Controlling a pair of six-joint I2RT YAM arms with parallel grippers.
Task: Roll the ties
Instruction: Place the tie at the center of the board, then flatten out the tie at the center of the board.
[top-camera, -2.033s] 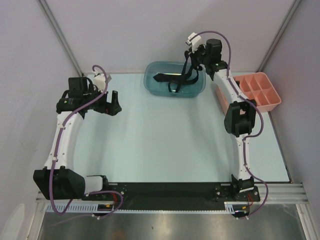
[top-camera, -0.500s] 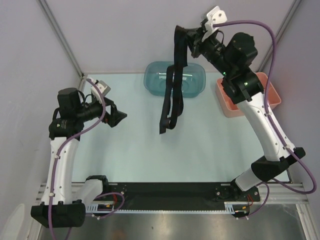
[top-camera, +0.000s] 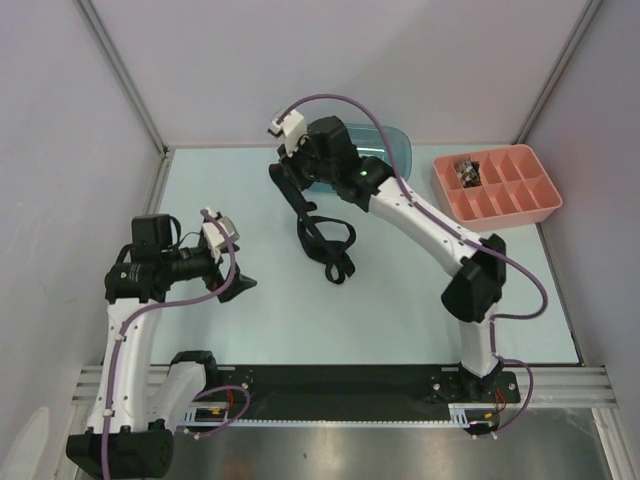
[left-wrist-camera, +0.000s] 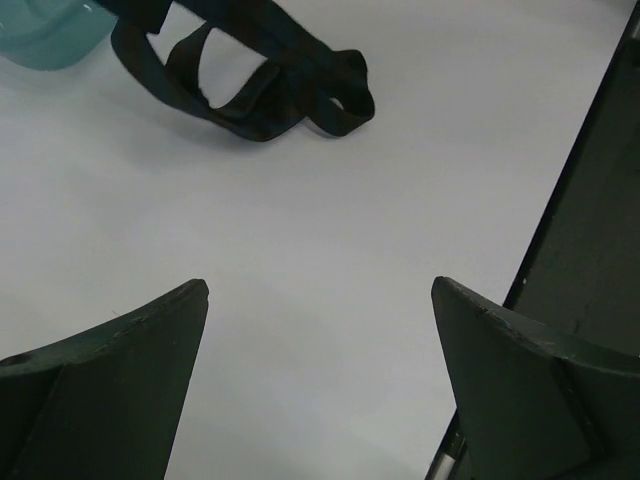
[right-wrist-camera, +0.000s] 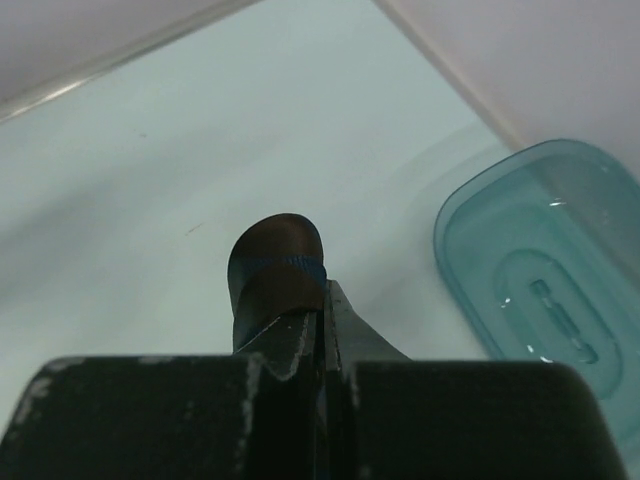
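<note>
A black tie (top-camera: 325, 240) hangs from my right gripper (top-camera: 283, 172), and its lower part lies in loose loops on the table's middle. In the right wrist view the right gripper (right-wrist-camera: 322, 300) is shut, with a fold of the dark tie (right-wrist-camera: 278, 265) bulging out beside the tips. My left gripper (top-camera: 240, 284) hovers left of the pile, open with nothing between its fingers. In the left wrist view the left gripper (left-wrist-camera: 320, 300) looks across bare table toward the tie's loops (left-wrist-camera: 262, 82).
A teal bin (top-camera: 388, 142) stands at the back, half hidden behind the right arm; the bin (right-wrist-camera: 545, 270) looks empty in the right wrist view. A pink compartment tray (top-camera: 497, 185) sits at the back right with small items in one cell. A black rail (top-camera: 340, 382) runs along the table's near edge.
The right arm has swung left and nearer from over the bin, bringing the tie onto the table. The left arm has shifted nearer and slightly right.
</note>
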